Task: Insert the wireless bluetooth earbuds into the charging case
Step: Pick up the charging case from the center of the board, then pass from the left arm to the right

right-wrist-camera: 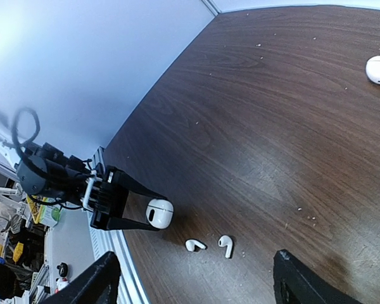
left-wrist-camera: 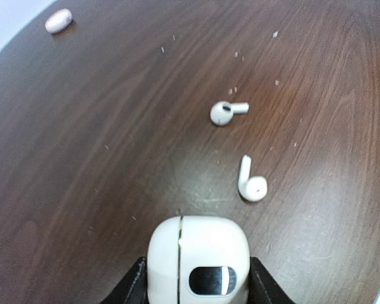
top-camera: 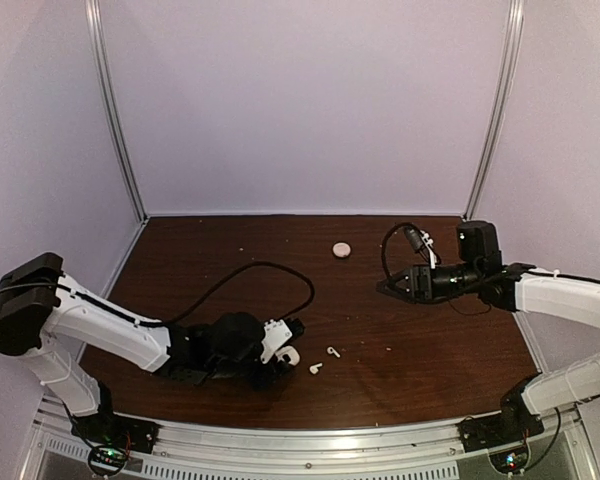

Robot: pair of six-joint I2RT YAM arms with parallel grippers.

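Observation:
The white charging case (left-wrist-camera: 198, 253) has its lid closed and is clamped between the jaws of my left gripper (left-wrist-camera: 198, 288), low over the table near the front edge. It also shows in the top view (top-camera: 291, 355) and in the right wrist view (right-wrist-camera: 159, 213). Two white earbuds lie loose on the table just right of the case, one nearer (left-wrist-camera: 250, 182) and one farther (left-wrist-camera: 227, 112). They also show in the top view (top-camera: 315, 368) (top-camera: 333, 351). My right gripper (top-camera: 392, 286) hovers open and empty at the right, well away from them, its fingertips wide apart.
A rounded white earbud case (top-camera: 340, 249) lies at the back middle of the brown table (top-camera: 230, 250). A black cable (top-camera: 270, 272) loops from the left arm over the table. Small crumbs dot the wood.

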